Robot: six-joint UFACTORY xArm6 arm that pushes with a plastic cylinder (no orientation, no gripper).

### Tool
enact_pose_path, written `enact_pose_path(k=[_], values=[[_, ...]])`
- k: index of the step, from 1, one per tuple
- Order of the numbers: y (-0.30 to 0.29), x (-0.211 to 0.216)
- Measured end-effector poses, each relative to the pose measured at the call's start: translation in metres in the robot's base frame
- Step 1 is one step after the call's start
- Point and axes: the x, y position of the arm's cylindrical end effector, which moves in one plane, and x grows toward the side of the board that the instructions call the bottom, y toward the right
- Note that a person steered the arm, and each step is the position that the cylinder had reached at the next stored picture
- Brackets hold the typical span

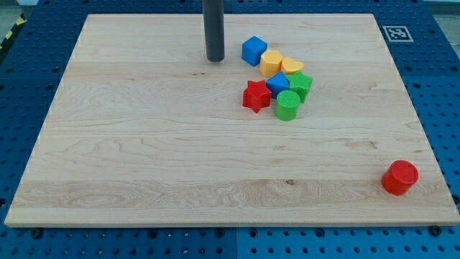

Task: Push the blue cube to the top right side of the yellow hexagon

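- Board (pixel 144 158): pale wooden top resting on a blue pegboard surface (pixel 29 93); it bears every block listed below; no bins, trays or other vessels in view; a black-and-white marker tag (pixel 396 33) sits at its corner, toward the view's top right, well apart from my tip
- My tip (pixel 214 59): lower end of a straight dark rod coming down from the view's top edge; a plain rod with nothing to open or close and nothing held; touching no block
- Blue cube (pixel 254 50): the task's piece; just to the view's right of my tip and a little higher, a narrow gap between them; solid mid-blue, top face showing, turned slightly askew; its lower right side meets the yellow hexagon
- Yellow hexagon (pixel 271 62): to the view's right of my tip, beyond the blue cube; touching the yellow heart (pixel 292 67) on its far side
- Second blue block (pixel 277 83): below the yellow hexagon, right of and below my tip; shape unclear
- Red star (pixel 256 96): below and right of my tip
- Green block (pixel 301 85): faceted, farthest right of the cluster
- Green cylinder (pixel 287 105): lowest of the cluster
- Red cylinder (pixel 399 177): alone, well apart from my tip, toward the view's bottom right
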Motion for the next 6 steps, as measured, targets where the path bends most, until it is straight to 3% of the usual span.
enact_pose_path(k=[2,4,5,6], values=[[0.019,0.037],[0.089,-0.013],[0.124,-0.014],[0.081,-0.014]])
